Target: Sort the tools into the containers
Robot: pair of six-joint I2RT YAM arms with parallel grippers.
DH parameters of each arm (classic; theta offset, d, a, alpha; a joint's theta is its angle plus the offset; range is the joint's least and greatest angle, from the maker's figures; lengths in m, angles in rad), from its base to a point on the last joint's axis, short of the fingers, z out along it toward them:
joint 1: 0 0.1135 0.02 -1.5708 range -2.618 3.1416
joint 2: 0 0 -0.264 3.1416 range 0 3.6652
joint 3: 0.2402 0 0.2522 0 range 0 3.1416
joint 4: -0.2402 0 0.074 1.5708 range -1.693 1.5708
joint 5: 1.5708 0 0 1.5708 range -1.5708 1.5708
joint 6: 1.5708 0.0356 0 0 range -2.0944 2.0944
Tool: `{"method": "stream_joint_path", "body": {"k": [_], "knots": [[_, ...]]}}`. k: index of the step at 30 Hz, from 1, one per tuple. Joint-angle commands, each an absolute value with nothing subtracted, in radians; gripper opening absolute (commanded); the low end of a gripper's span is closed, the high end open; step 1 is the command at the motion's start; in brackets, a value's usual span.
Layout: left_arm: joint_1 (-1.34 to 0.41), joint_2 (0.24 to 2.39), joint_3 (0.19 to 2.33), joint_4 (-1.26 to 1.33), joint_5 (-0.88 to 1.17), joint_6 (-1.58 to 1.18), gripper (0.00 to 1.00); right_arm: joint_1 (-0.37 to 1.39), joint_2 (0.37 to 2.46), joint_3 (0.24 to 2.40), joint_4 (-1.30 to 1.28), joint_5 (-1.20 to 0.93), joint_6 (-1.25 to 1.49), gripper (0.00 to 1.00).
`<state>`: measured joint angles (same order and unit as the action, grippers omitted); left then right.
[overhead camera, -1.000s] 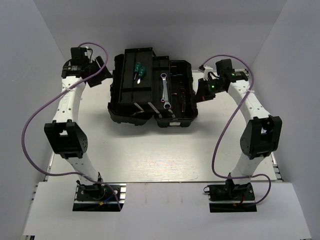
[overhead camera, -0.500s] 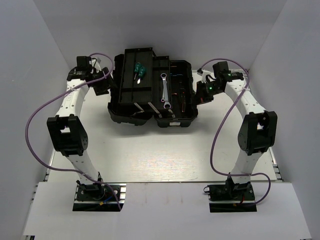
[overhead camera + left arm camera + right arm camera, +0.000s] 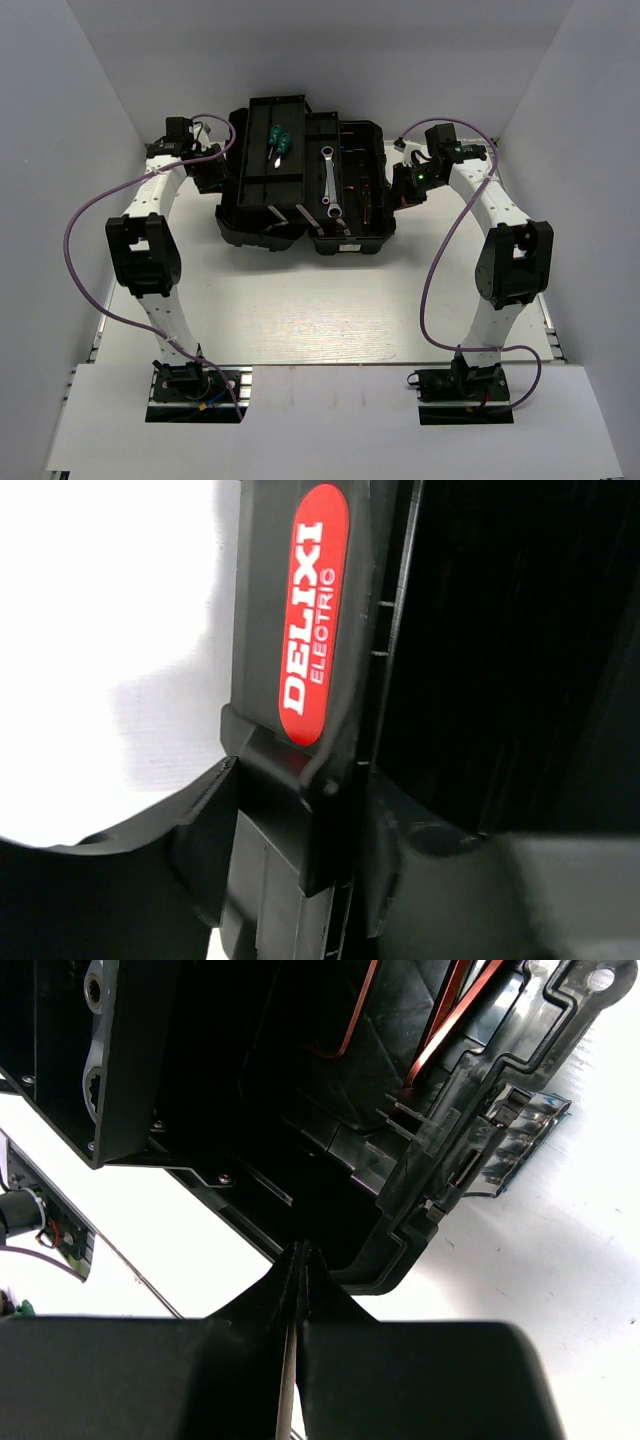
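The black toolbox (image 3: 232,215) lies open at the back of the table. Two green-handled screwdrivers (image 3: 278,140) rest in its left half. A silver wrench (image 3: 328,180) and thin reddish hex keys (image 3: 366,196) lie in its right half. My left gripper (image 3: 213,172) is at the box's left side. In the left wrist view its jaws stand on either side of the handle (image 3: 300,810) with the red label (image 3: 313,620); whether they press on it is unclear. My right gripper (image 3: 300,1252) is shut and empty at the box's right edge, with the hex keys (image 3: 445,1020) and wrench (image 3: 95,1020) beyond it.
White walls close in the table on the left, right and back. Purple cables (image 3: 80,215) loop from both arms. The right arm's elbow (image 3: 515,262) stands to the right of the box. A glossy black latch (image 3: 520,1125) sticks out from the box's rim.
My left gripper has come down at the toolbox's left side, and its jaws have narrowed round the handle. The right arm came down slightly.
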<state>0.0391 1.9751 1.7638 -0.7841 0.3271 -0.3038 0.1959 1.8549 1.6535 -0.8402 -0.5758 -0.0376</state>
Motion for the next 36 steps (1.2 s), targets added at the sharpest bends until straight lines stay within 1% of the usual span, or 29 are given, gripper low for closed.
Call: {"method": "stream_joint_path", "body": {"k": [1,2,4,5,6,7,8,9,10,11,15,17,19,22,31,32,33,34,36], "knots": [[0.026,1.954,1.799,-0.779,0.316,-0.284,0.49,0.19,1.852,1.671,-0.851,-0.578,-0.048,0.0],[0.026,1.954,1.799,-0.769,0.325,-0.284,0.36,0.192,1.855,1.671,-0.848,-0.575,-0.048,0.0],[0.015,1.945,1.808,-0.769,0.337,-0.284,0.27,0.192,1.852,1.674,-0.85,-0.575,-0.048,0.0],[0.015,1.945,1.809,-0.769,0.337,-0.284,0.19,0.193,1.852,1.672,-0.85,-0.572,-0.046,0.0],[0.015,1.945,1.809,-0.769,0.347,-0.284,0.17,0.192,1.853,1.674,-0.85,-0.566,-0.046,0.02],[0.005,1.931,1.819,-0.758,0.356,-0.284,0.15,0.19,1.85,1.674,-0.848,-0.565,-0.046,0.06],[0.005,1.919,1.819,-0.758,0.356,-0.284,0.13,0.192,1.851,1.674,-0.847,-0.545,-0.045,0.19],[0.005,1.919,1.828,-0.758,0.356,-0.284,0.11,0.19,1.852,1.675,-0.845,-0.537,-0.043,0.27],[-0.005,1.905,1.829,-0.758,0.356,-0.284,0.11,0.189,1.852,1.675,-0.842,-0.52,-0.043,0.33],[-0.014,1.892,1.839,-0.758,0.356,-0.284,0.09,0.189,1.85,1.674,-0.839,-0.468,-0.031,0.44],[-0.032,1.87,1.859,-0.758,0.347,-0.284,0.04,0.186,1.851,1.678,-0.828,-0.41,-0.012,0.52],[-0.044,1.858,1.859,-0.769,0.327,-0.284,0.01,0.187,1.858,1.678,-0.83,-0.406,-0.011,0.54],[-0.044,1.858,1.879,-0.778,0.315,-0.284,0.0,0.19,1.862,1.68,-0.83,-0.382,-0.009,0.54],[-0.063,1.848,1.908,-0.788,0.314,-0.284,0.0,0.192,1.899,1.683,-0.824,-0.354,-0.015,0.56],[-0.115,1.87,2.032,-0.841,0.305,-0.302,0.0,0.216,2.086,1.766,-0.805,-0.368,-0.07,0.56],[-0.115,1.87,2.045,-0.854,0.305,-0.311,0.0,0.221,2.104,1.787,-0.802,-0.362,-0.072,0.55],[-0.126,1.881,2.075,-0.864,0.296,-0.311,0.0,0.225,2.115,1.789,-0.804,-0.356,-0.077,0.5],[-0.135,1.881,2.089,-0.864,0.296,-0.311,0.0,0.23,2.128,1.804,-0.805,-0.371,-0.087,0.3],[-0.144,1.881,2.14,-0.874,0.296,-0.331,0.0,0.229,2.132,1.809,-0.808,-0.415,-0.087,0.02]]}}
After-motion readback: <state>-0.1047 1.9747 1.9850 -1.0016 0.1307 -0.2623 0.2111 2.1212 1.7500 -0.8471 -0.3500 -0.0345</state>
